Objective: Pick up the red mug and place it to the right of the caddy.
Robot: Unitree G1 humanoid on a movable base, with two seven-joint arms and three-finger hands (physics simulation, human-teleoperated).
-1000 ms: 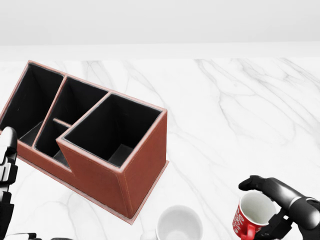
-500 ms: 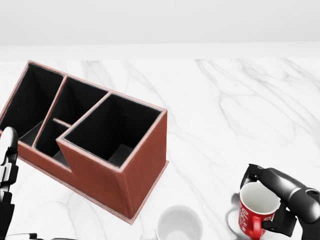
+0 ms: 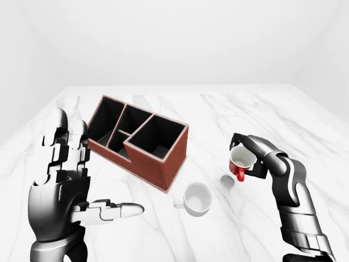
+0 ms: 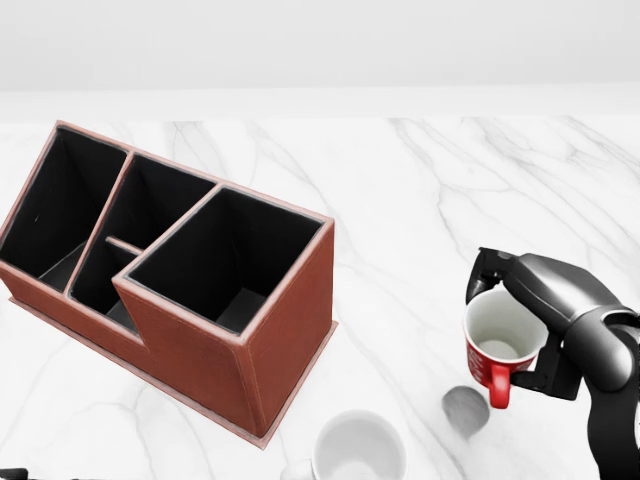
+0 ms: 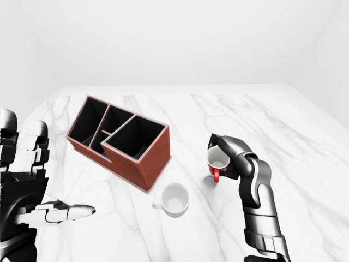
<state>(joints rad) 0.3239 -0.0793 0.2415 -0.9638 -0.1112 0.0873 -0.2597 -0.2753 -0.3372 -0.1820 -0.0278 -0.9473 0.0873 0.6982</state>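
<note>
The red mug (image 4: 497,348), white inside, hangs upright above the marble table (image 4: 420,190), to the right of the caddy; its shadow lies on the marble below. My right hand (image 4: 518,325) is shut on it, fingers over the rim and along its side, handle pointing down toward the view's bottom. The brown-red caddy (image 4: 285,330), with several black compartments, stands at an angle at the head view's left. My left hand (image 3: 87,169) is open and empty at the left-eye view's lower left, fingers upright, well apart from the caddy.
A white mug (image 4: 357,450) stands on the marble just below the caddy's near corner, to the left of the red mug. Pale walls bound the table at the top of the views.
My right hand has lifted the red mug off the marble and carried it upward in the head view, keeping it upright. The left hand has left that view's left edge.
</note>
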